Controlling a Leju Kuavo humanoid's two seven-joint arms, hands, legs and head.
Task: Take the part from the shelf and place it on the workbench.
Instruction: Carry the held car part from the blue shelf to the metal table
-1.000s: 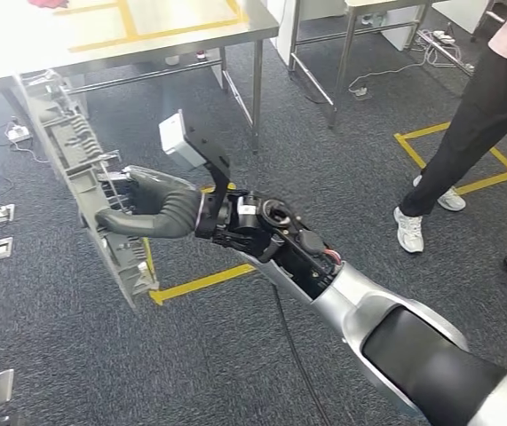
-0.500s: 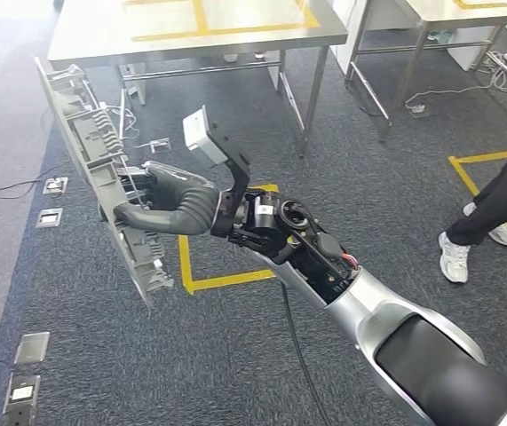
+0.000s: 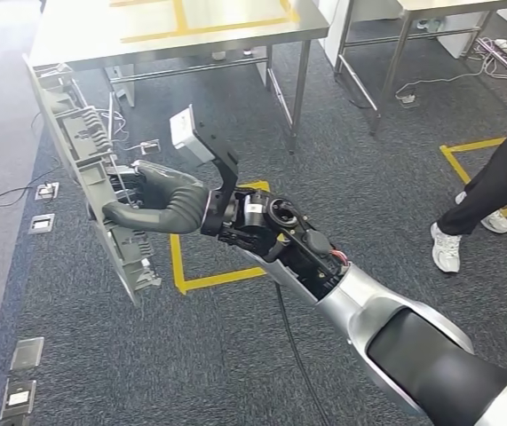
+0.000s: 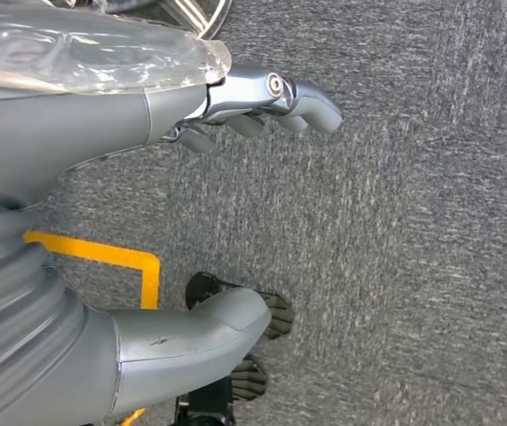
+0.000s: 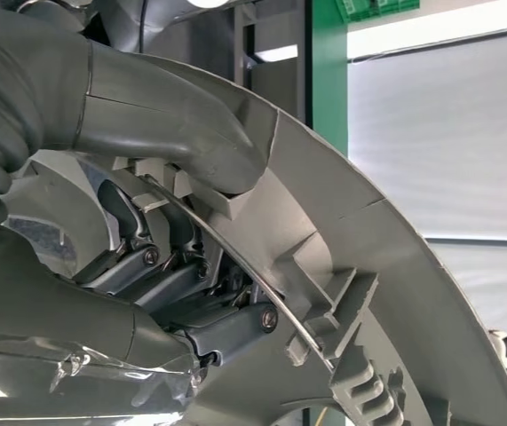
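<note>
Head view: my right hand (image 3: 145,200) grips the long grey part (image 3: 83,169) at left of frame; left wrist view: left hand (image 4: 170,177) hangs with fingers apart. I should keep the part level approaching the workbench (image 3: 170,31) at the top.

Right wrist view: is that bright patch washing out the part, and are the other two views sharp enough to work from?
Right wrist view: the pale window area is overexposed, yet the grey part under the right hand stays readable. Head view: evenly lit and sharp, part and right hand clear. Left wrist view: left hand sharp, carpet slightly soft.
</note>
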